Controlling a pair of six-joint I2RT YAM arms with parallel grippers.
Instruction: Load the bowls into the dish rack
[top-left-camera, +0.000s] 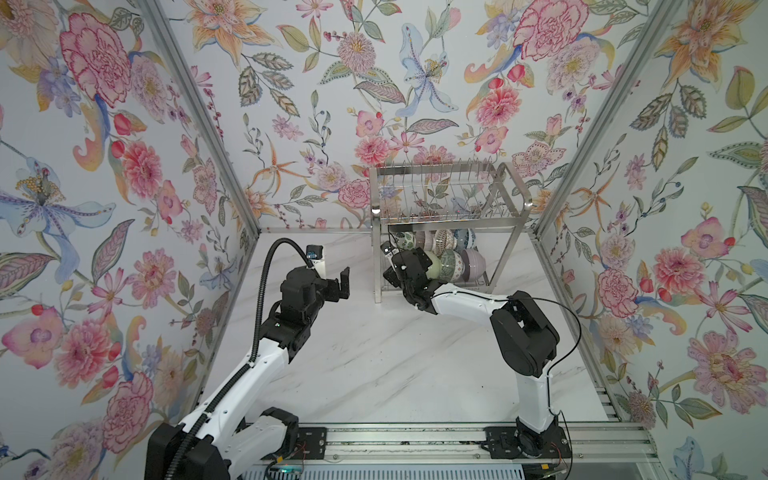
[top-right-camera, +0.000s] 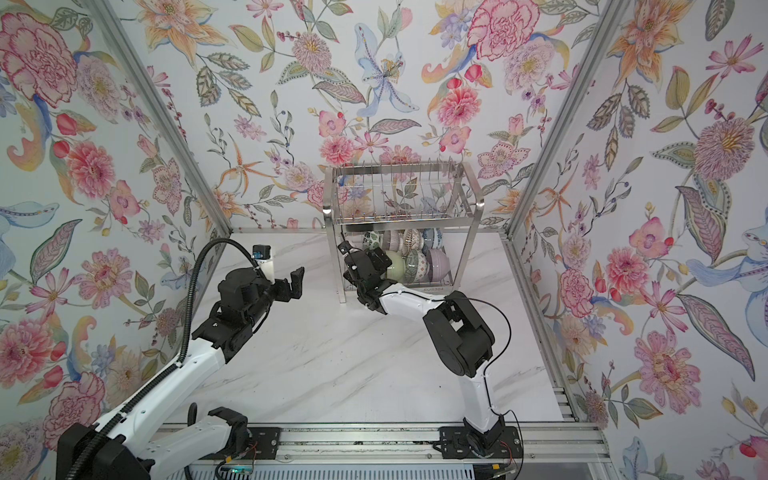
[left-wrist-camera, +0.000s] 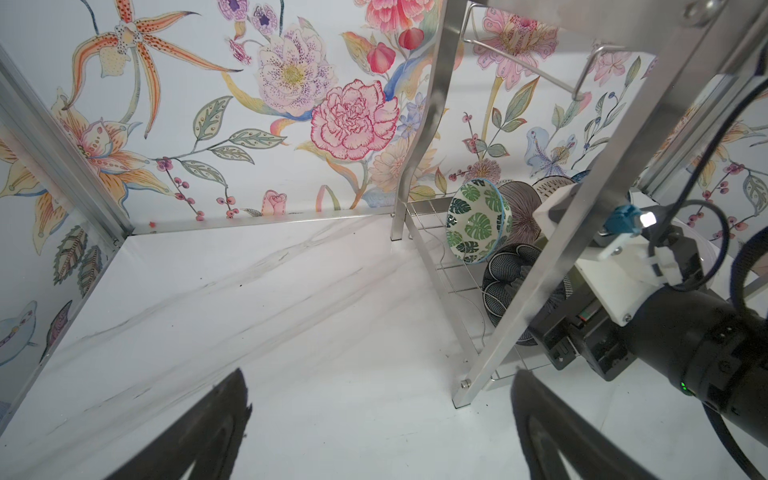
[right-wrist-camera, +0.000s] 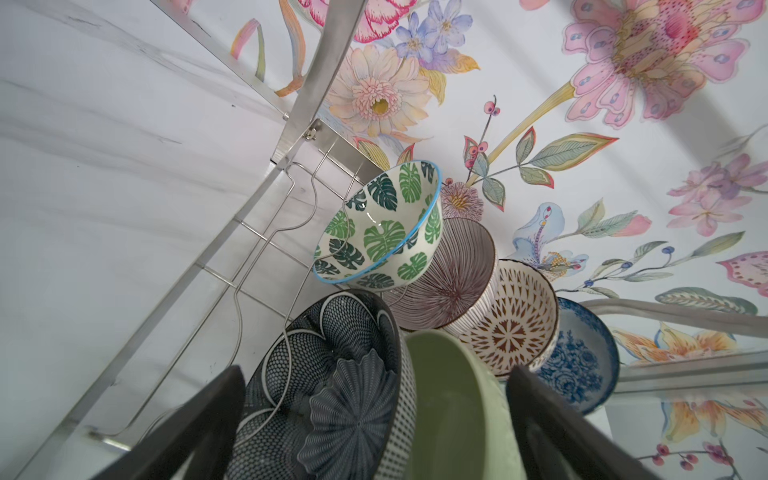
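The dish rack (top-left-camera: 518, 183) (top-right-camera: 473, 185) stands at the back of the table. Several bowls sit on edge in two rows on its lower shelf. The back row holds the green leaf bowl (right-wrist-camera: 382, 224), the purple-lined bowl (right-wrist-camera: 453, 282), the white lattice bowl (right-wrist-camera: 515, 324) and the blue floral bowl (right-wrist-camera: 582, 361). My right gripper (top-left-camera: 419, 257) (right-wrist-camera: 374, 370) is open at the front row's left end, its fingers either side of the navy bowl (right-wrist-camera: 332, 382) and pale green bowl (right-wrist-camera: 453, 407). A lilac bowl (top-left-camera: 473, 262) ends that row. My left gripper (top-left-camera: 338, 286) (left-wrist-camera: 380, 376) hangs open and empty left of the rack.
The rack's upper shelf (top-left-camera: 440, 208) holds only thin prongs. Floral walls with aluminium posts (top-left-camera: 208, 124) close in the white marble table (top-left-camera: 374, 365). The rack's front left leg (left-wrist-camera: 561, 249) stands near my left gripper. The right arm's elbow (top-left-camera: 523, 332) rises over the table's right side.
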